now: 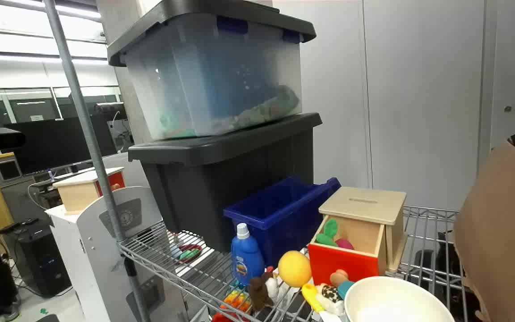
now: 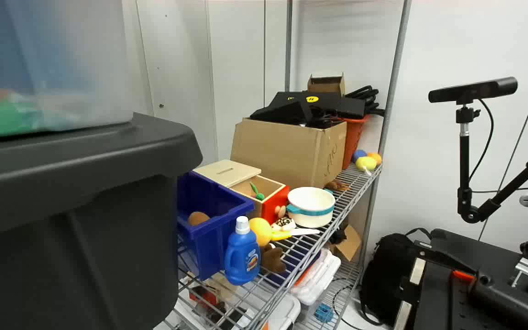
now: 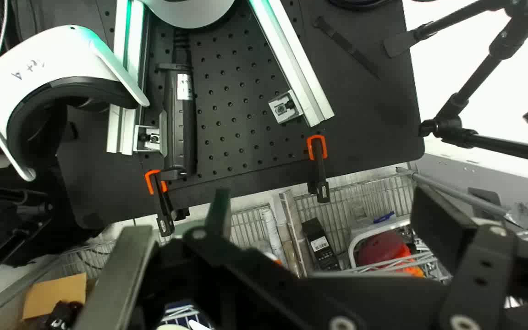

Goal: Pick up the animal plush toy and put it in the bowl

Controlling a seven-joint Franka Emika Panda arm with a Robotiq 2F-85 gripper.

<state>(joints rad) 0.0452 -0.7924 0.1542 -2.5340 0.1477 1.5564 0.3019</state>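
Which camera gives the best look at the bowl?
An exterior view, where the bowl shows whole, inside and outer wall clear. In an exterior view where the bottom edge crops the bowl, mainly its inside shows. The wrist view has at most a pale sliver at the bottom, too little to identify.

Animal plush (image 1: 259, 293): sm., dk brown, soft-looking lump; detail & facing too small to tell. In both ext. views it's on the wire shelf (image 1: 182, 278), close to the edge, just R of the blue detergent bottle (image 1: 246, 257), L of the bowl (image 2: 310, 199) & well apart from it. Bowl: cream-white, wide, round, w/ plain smooth rim, much bigger than the plush; upright, mouth up, farther R on same shelf. In an ext. view a teal band (image 2: 314, 212) shows below its rim; can't tell if it's part of bowl.
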